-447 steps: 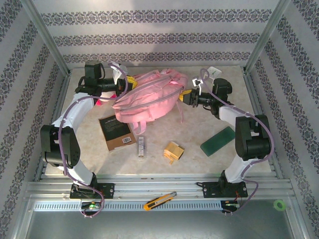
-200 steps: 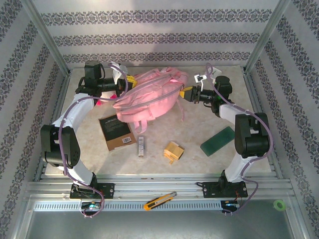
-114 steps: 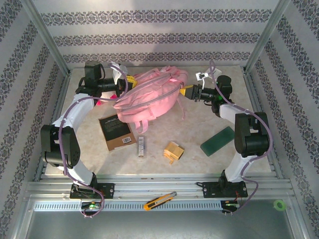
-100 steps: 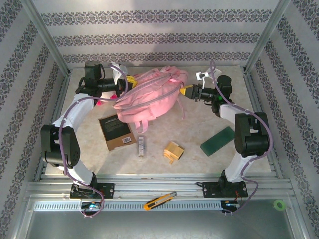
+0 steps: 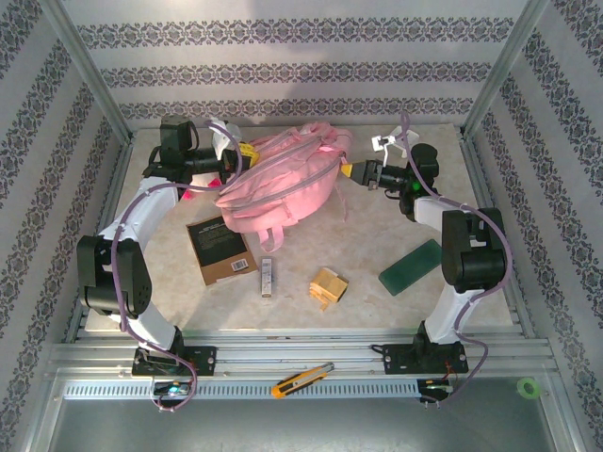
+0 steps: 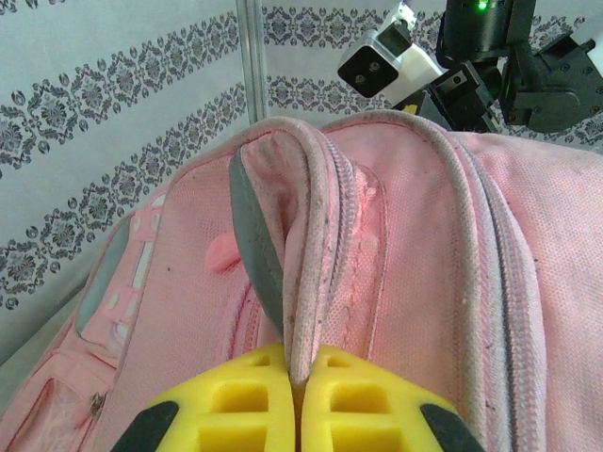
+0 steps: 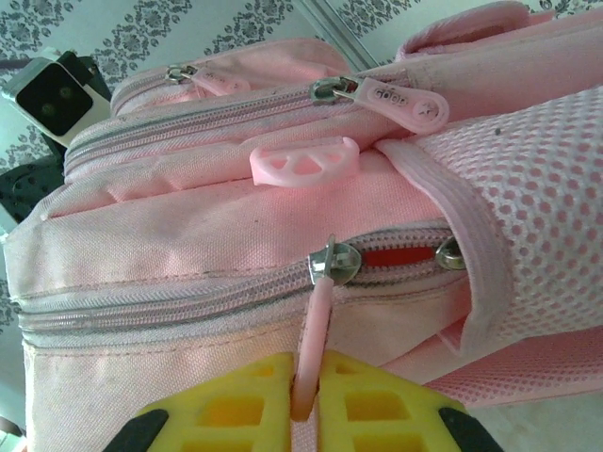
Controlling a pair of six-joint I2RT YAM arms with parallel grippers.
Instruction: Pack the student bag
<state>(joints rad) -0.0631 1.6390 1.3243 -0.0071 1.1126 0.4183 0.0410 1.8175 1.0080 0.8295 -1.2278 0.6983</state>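
Right now the student bag lies on its side at the far middle of the table, spanning the gap between the two arms. The left gripper sits at the bag's left end. In the left wrist view its yellow fingers are squeezed together on a raised fold of pink fabric with a piped edge, and the fold stands up out of the jaws. No gap is left between the pads except the cloth itself.

The right gripper is at the bag's right end. In the right wrist view its yellow fingers are clamped narrow on the zip pull, a thin pink strap hanging from the slider of the lower zip. To the right of that slider the zip gapes slightly, with red showing inside. Above it runs a second zip with a pink tab, closed as far as can be seen. A pink plastic loop sits between the two zips, and a mesh side pocket is at the right.

On the table in front of the bag:
- A brown book lies just beside the bag's near left edge.
- A small narrow box lies beside the book.
- A tan block lies near the middle.
- A flat green case lies near the right arm.

A utility knife rests on the metal rail at the near edge. A green tape roll sits at the far right of that rail.
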